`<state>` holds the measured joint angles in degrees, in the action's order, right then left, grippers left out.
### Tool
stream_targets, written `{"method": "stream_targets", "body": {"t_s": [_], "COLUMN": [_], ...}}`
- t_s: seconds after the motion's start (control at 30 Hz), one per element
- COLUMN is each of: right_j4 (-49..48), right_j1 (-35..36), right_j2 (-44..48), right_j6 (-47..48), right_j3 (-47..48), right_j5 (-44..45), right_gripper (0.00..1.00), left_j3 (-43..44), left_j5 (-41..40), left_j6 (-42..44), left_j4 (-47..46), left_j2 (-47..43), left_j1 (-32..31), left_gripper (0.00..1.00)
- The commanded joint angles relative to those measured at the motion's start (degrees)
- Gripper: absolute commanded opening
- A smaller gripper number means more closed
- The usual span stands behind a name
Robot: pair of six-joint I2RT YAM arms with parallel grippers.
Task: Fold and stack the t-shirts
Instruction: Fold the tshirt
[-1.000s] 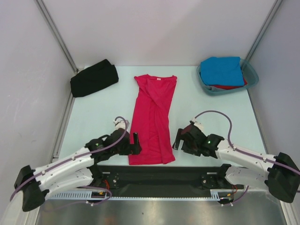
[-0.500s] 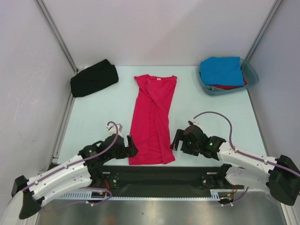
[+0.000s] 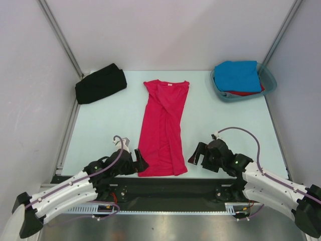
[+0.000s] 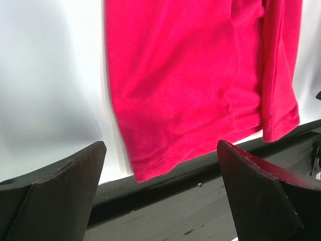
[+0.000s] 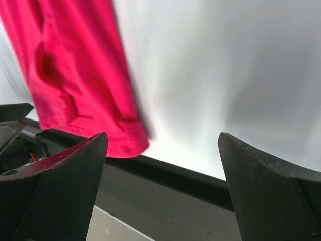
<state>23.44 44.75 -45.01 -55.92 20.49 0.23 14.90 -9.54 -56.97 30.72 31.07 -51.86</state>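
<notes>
The pink shirt (image 3: 163, 130) lies in a long narrow strip down the middle of the tabletop (image 3: 110, 125), sleeves already folded in, collar at the far end and hem (image 4: 150, 160) at the near edge. The black shirt (image 3: 100, 84) sits folded at the far left, and the blue shirt (image 3: 237, 75) lies over the red shirt (image 3: 246, 93) in the tub (image 3: 268, 83) at far right. Both tools stand wide and hold nothing. The left tool (image 3: 140, 163) is just beside the hem's left corner and the right tool (image 3: 198, 154) is a little off its right corner. The next move looks like pinching the 2 hem corners and carrying them up toward the collar. To do it well, each tool should come in low, take every layer at its corner, and both should lift together so the strip folds square rather than skewed. The right tool needs to close in on the cloth first. Compared with 1 second ago, both arms have drawn back toward the near edge, the left tool sliding down along the shirt's side to the corner and the right drifting slightly away. The shirt has not shifted.
</notes>
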Motion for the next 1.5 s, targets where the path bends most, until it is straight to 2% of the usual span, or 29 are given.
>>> {"method": "stream_targets", "body": {"t_s": [0.0, 0.13, 0.4, 0.7, 0.93, 1.1, 1.3, 1.47], "right_j4": [-2.3, -5.0, -8.6, -12.8, -18.8, -21.3, -22.9, -24.8], "right_j1": [-0.8, -0.7, -0.8, -0.7, -1.1, 0.5, 4.5, 7.1], "right_j2": [-0.4, -1.6, -3.9, -3.6, -10.6, -15.9, -21.8, -24.5], "right_j6": [-0.8, -1.2, -1.0, -2.2, -2.3, -2.9, -3.6, -4.8], "right_j3": [-1.0, -2.6, -3.3, -6.3, -6.9, -5.6, -3.2, -1.7], "right_j5": [-2.9, -4.8, -5.9, -8.5, -11.5, -11.6, -11.2, -11.0], "right_gripper": [0.98, 0.98, 0.98, 0.97, 0.93, 0.87, 0.82, 0.72], "left_j3": [0.1, -0.2, -2.9, -3.5, -4.0, -6.6, -7.9, -10.0], "left_j5": [1.1, 3.0, 12.1, 11.6, 13.0, 15.0, 16.8, 18.1], "left_j6": [-0.3, 0.4, 3.4, 2.4, 2.5, 1.3, 0.6, -0.5], "left_j4": [-4.2, -7.7, -16.7, -10.2, -3.8, -6.5, -9.4, -8.2], "left_j2": [4.4, 9.2, 13.5, 5.5, 1.7, 1.4, 4.0, 1.1], "left_j1": [-0.1, 0.8, 9.0, 10.1, 10.1, 10.1, 10.1, 10.1], "left_gripper": [1.0, 1.0, 1.0, 1.0, 1.0, 1.0, 0.9, 0.76]}}
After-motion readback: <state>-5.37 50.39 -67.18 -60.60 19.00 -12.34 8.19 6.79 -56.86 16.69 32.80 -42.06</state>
